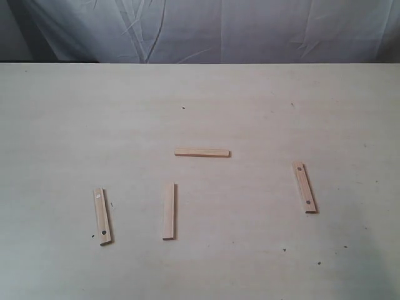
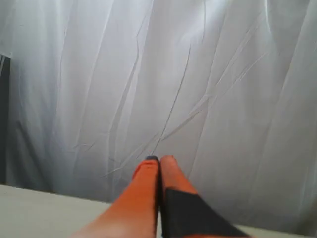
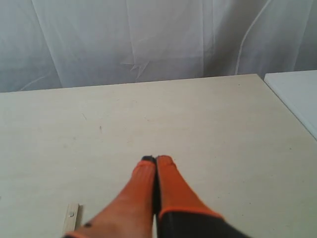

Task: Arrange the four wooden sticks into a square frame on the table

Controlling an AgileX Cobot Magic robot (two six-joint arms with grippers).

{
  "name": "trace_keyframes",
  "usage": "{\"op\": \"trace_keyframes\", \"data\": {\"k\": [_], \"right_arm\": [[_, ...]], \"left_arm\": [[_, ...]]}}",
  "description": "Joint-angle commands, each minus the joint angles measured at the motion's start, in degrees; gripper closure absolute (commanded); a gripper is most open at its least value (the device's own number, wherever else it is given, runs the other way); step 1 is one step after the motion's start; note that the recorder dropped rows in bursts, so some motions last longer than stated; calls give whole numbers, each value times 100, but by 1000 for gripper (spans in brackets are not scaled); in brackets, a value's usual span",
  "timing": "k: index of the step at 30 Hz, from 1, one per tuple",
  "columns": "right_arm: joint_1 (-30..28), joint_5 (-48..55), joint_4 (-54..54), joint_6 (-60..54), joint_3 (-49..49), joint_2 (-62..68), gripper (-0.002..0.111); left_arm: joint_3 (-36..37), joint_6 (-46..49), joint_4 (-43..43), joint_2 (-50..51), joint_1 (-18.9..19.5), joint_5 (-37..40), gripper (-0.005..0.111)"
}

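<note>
Four pale wooden sticks lie apart on the table [image 1: 262, 119], forming no frame. A plain stick [image 1: 202, 152] lies crosswise at the centre. Another plain stick [image 1: 169, 210] lies lengthwise below it. A holed stick [image 1: 102, 216] rests at the left and a second holed stick [image 1: 305, 187] at the right. Neither gripper shows in the exterior view. My left gripper [image 2: 159, 159] is shut and empty, raised toward the curtain. My right gripper [image 3: 155, 159] is shut and empty above the table, with the end of a holed stick [image 3: 71, 217] beside it.
A white wrinkled curtain [image 1: 206, 28] hangs behind the table's far edge. A second white surface [image 3: 297, 94] adjoins the table in the right wrist view. Small dark specks dot the tabletop.
</note>
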Motion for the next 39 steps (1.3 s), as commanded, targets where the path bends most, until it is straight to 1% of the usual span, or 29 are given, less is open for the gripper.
{"op": "trace_keyframes", "data": {"k": [1, 3, 5, 7, 10, 13, 16, 19, 24, 27, 28, 30, 32, 34, 37, 39], "right_arm": [[-25, -72, 24, 23, -33, 108, 109], [-25, -22, 242, 23, -43, 309, 109], [-25, 142, 543, 23, -90, 635, 109], [-25, 447, 835, -73, -249, 1058, 109], [-15, 982, 1119, -399, -678, 1854, 109], [-15, 1175, 1479, -648, -1094, 2777, 109], [27, 1165, 1776, -841, -1377, 3606, 109], [335, 1049, 1897, -954, -1583, 4340, 109], [1097, 653, 1897, -954, -1780, 5431, 109], [1433, 489, 1886, -954, -2013, 6011, 108], [1521, 489, 1886, -954, -2105, 6156, 106], [1646, 569, 1886, -954, -2336, 6455, 95], [1783, 633, 1886, -954, -2526, 6777, 80], [1863, 654, 1886, -917, -2618, 6988, 72], [1979, 654, 1835, -743, -2684, 7244, 70], [1981, 658, 1777, -556, -2721, 7397, 70]], "left_arm": [[-1153, 91, 807, 962, -48, 1620, 107], [-1597, 118, 1057, 1549, -48, 2204, 107], [-2014, 342, 1029, 2238, -48, 2797, 107], [-2320, 840, 819, 2931, -48, 3335, 107], [-2564, 1371, 386, 3845, -48, 3745, 107], [-2692, 1812, -151, 4657, -48, 3654, 107], [-2770, 1930, -814, 5340, -48, 3317, 107], [-2791, 1930, -1591, 5678, -48, 3004, 107], [-2791, 1930, -1865, 5708, -48, 2704, 107], [-2791, 1975, -1910, 5708, -48, 2483, 107], [-2815, 2119, -1910, 5708, -48, 2375, 107], [-2916, 2371, -1910, 5765, -48, 2343, 107], [-3073, 2424, -1910, 5924, -48, 2429, 107], [-3226, 2484, -1910, 6152, -48, 2507, 107], [-3443, 2504, -1884, 6708, -77, 2701, 107], [-3502, 2504, -1933, 7081, -220, 2700, 107]]}}
